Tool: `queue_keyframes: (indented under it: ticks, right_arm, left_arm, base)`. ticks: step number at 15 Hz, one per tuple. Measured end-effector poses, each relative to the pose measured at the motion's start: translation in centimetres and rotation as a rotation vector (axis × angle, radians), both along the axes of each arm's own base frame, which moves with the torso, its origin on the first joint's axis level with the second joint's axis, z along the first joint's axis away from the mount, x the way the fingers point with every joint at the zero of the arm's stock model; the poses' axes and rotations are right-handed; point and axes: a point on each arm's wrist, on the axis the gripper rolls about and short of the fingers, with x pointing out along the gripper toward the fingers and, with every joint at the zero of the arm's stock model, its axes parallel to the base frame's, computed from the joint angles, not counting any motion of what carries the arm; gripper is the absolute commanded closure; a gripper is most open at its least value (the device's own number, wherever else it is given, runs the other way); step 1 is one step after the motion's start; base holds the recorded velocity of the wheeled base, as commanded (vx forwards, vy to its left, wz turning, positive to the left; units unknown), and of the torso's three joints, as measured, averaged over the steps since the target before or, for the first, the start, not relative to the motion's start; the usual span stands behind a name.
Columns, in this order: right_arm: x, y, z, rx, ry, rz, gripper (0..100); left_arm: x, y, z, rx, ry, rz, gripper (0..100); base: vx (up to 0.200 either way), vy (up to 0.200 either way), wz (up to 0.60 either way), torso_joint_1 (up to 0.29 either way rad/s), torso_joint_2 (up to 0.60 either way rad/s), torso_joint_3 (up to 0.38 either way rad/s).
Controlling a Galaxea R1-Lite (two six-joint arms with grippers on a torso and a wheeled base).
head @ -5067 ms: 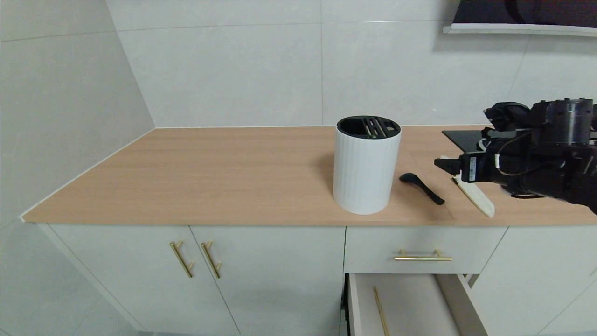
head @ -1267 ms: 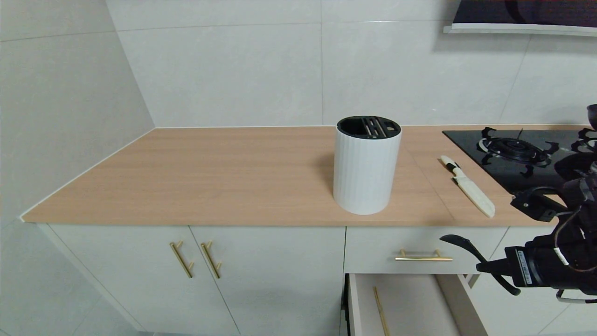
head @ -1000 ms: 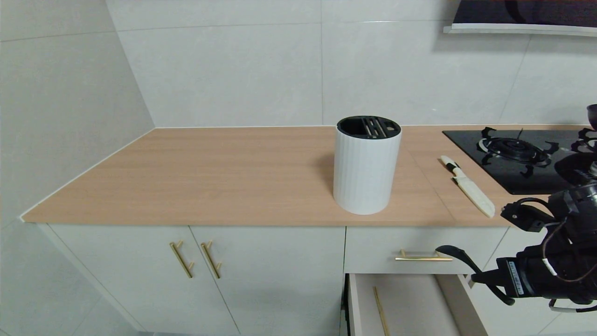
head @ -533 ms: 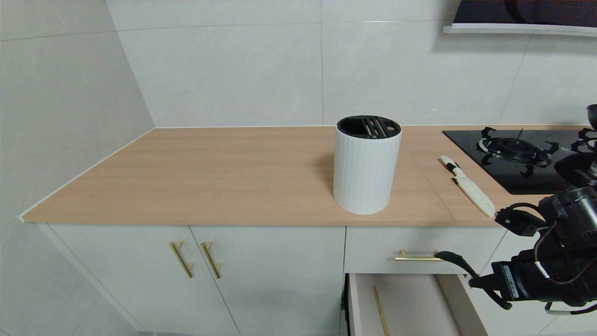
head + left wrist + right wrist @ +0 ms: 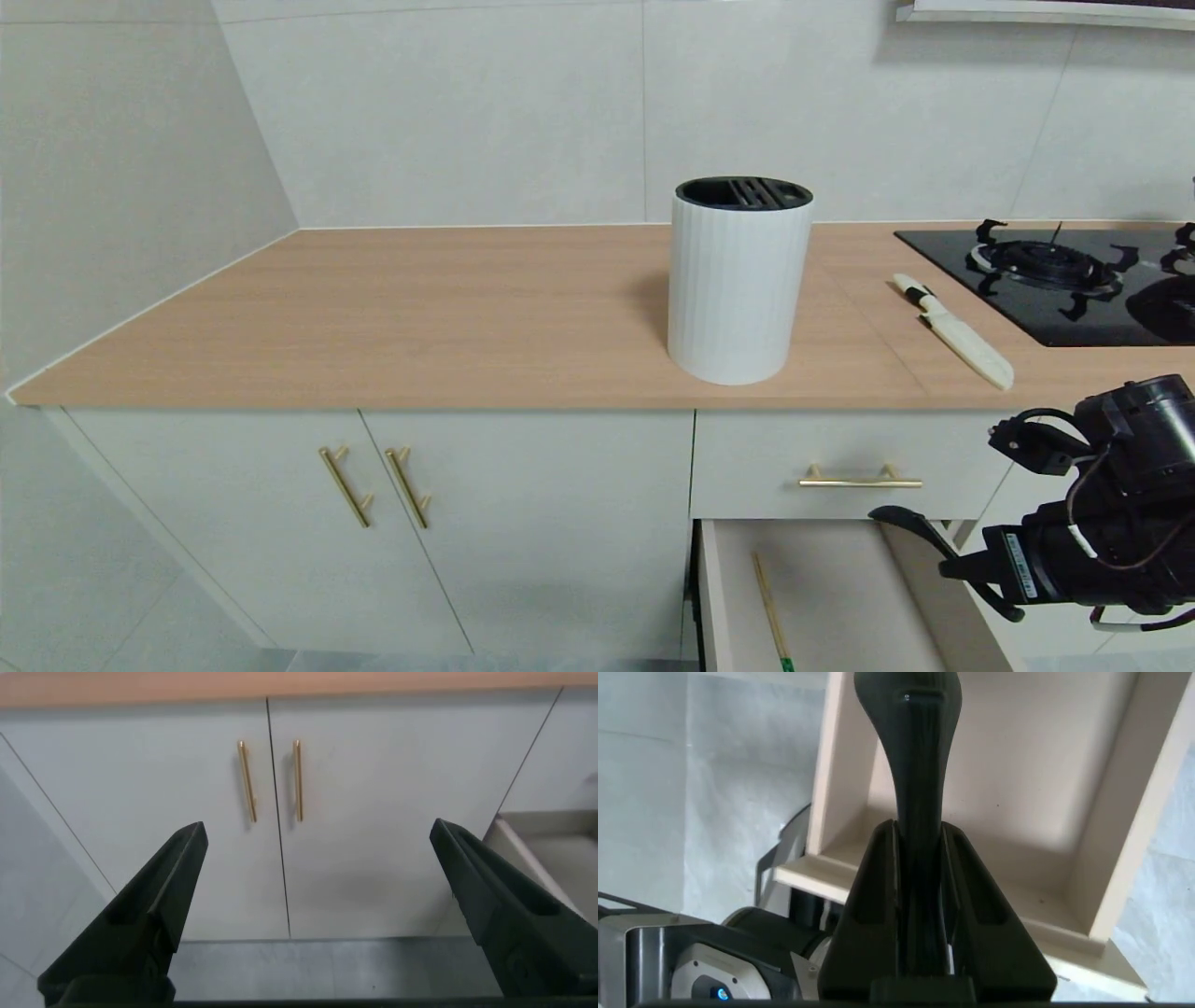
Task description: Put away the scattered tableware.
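— While the right arm hangs low in front of the cabinets, what does its gripper have?
— The right gripper [image 5: 971, 566] is clamped tight on the handle of the black spoon [image 5: 910, 528]. The gripper tilts steeply down and points toward the robot's left. The spoon's bowl juts out ahead of the fingers, above the open drawer [image 5: 711, 597] near its right side, just under the closed drawer's gold handle [image 5: 860, 482].
— And the left arm?
— The left gripper [image 5: 318, 919] is down low facing the two cabinet doors [image 5: 374, 840], fingers spread wide with nothing between them.
— Anything else lying about?
— A pale knife [image 5: 954, 332] lies flat on the countertop [image 5: 420, 317], between the white utensil holder [image 5: 738, 280] and the stove [image 5: 1046, 289]. One chopstick [image 5: 770, 611] lies inside the open drawer.
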Motion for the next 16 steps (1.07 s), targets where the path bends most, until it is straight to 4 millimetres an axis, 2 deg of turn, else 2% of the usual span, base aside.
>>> queue_keyframes:
  ticks: [9, 14, 16]
  right_arm:
    - [0.16, 0.03, -0.3, -0.004, 0.014, -0.001, 100]
    - [0.24, 0.01, -0.41, -0.008, 0.018, -0.005, 100]
    - [0.28, 0.01, -0.47, -0.009, 0.02, -0.005, 100]
  left_arm:
    - [0.0, 0.0, 0.0, 0.0, 0.0, 0.0, 0]
    - [0.0, 0.0, 0.0, 0.0, 0.0, 0.0, 0]
    - [0.0, 0.0, 0.0, 0.0, 0.0, 0.0, 0]
  base:
    - [0.0, 0.0, 0.0, -0.167, 0.47, 0.299]
    - [0.0, 0.0, 0.0, -0.105, 0.42, 0.314]
    - [0.0, 0.0, 0.0, -0.029, 0.15, 0.093]
